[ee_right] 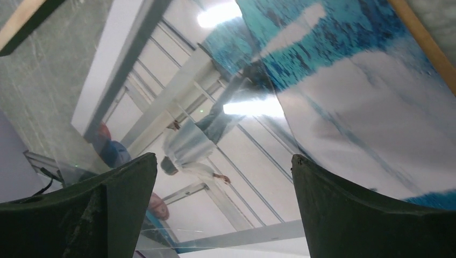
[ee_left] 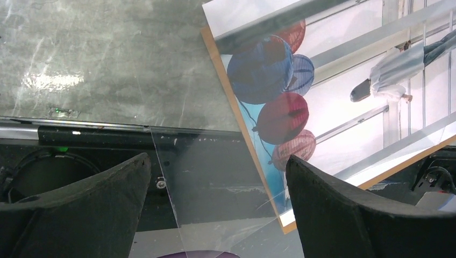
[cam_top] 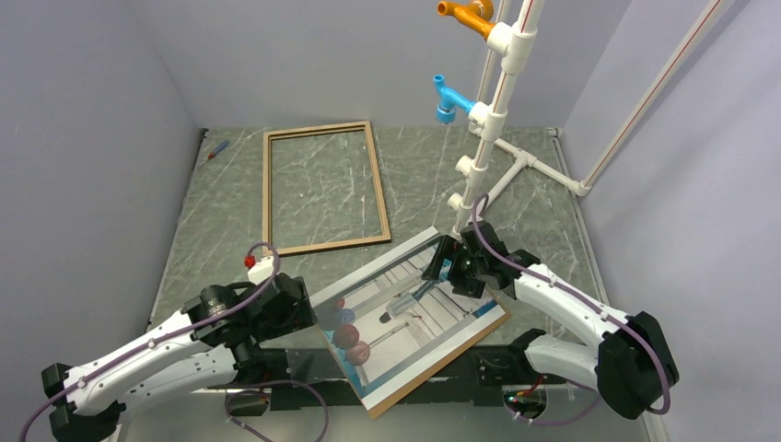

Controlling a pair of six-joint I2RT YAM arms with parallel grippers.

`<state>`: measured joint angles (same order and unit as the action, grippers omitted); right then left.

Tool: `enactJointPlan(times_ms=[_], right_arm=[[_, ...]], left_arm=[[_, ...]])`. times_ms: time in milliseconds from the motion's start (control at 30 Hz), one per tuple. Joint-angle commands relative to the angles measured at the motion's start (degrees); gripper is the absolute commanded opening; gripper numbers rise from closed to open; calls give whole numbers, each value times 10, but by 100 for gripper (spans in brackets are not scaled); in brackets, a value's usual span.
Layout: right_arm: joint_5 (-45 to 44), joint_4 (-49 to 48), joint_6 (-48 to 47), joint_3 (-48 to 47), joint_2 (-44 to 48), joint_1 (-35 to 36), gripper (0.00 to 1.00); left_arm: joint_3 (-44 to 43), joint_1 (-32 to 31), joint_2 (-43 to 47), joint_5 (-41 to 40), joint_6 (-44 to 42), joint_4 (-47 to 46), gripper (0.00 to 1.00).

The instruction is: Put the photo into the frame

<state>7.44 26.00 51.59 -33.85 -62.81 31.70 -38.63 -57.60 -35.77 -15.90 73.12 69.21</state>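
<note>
Since the photo [cam_top: 405, 318] lies face up with its long axis running from my left gripper [cam_top: 311, 318] to my right gripper [cam_top: 458, 269], both spread and empty, the frame [cam_top: 266, 193] sits well beyond, nearer the left one

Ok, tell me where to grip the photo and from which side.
Pinch the photo at its far right edge, coming from the right with the open right gripper, which hangs there. It lies flat on the brown backing board, so a finger probably must slide under the thin edge.
</note>
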Motion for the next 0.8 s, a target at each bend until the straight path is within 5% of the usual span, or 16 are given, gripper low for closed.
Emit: enactJointPlan(times_ms=[0, 767], right_arm=[[-23, 37, -7, 31, 25, -2, 98], [91, -20, -37, 132, 52, -66, 98]], left_arm=[[38, -1, 9, 18, -42, 16, 99], [82, 1, -136, 76, -68, -95, 99]])
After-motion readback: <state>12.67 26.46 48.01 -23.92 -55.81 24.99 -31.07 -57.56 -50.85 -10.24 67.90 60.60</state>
